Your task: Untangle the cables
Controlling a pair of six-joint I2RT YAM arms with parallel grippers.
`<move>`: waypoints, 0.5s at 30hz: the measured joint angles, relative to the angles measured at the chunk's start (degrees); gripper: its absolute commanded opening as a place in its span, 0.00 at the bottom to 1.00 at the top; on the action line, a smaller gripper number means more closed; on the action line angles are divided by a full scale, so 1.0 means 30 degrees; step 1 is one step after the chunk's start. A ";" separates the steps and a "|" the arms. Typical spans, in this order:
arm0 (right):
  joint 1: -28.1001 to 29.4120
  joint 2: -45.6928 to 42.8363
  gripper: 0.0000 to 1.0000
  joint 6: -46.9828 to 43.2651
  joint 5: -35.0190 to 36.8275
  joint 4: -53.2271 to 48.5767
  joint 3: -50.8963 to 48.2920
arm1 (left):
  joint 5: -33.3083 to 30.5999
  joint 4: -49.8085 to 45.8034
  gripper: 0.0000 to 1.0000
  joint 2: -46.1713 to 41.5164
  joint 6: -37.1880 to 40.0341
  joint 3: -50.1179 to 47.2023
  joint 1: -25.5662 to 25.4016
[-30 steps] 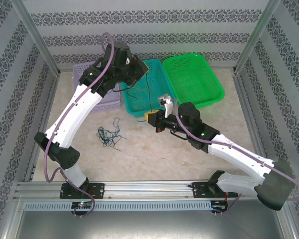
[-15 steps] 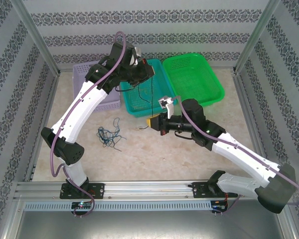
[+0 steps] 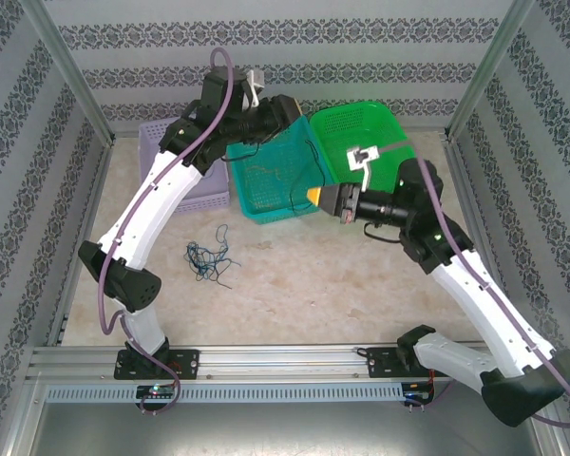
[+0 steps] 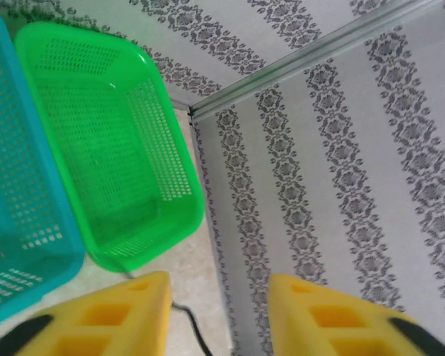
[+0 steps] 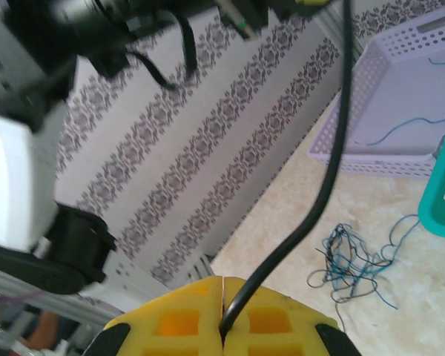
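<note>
Right claw (image 5: 222, 300) is clamped tight on a black cable (image 5: 304, 215), which climbs to the top right of its wrist view. Left claw (image 4: 219, 297) has its fingers parted with nothing between them, green basket (image 4: 163, 148) upper left. The tangle (image 3: 207, 258) lies on the table (image 3: 294, 285), left of centre in the top view.

Bright, even light from above; faint soft shadows on table (image 3: 304, 285). The green basket (image 3: 366, 142) glows, perhaps overexposed. Wrist views: yellow fingers (image 4: 119, 319) and black cable (image 5: 322, 196) out of focus.
</note>
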 measured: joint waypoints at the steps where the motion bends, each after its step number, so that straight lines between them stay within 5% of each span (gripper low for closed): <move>1: -0.0364 0.0277 0.00 0.0736 -0.0204 -0.0015 0.0481 | 0.0015 0.0080 0.61 0.0189 -0.0109 0.0168 0.0007; 15: -0.5231 0.2353 0.00 0.8094 0.3971 -0.1268 0.5858 | -0.0860 0.0189 0.65 -0.1282 -0.0831 -0.1800 -0.0007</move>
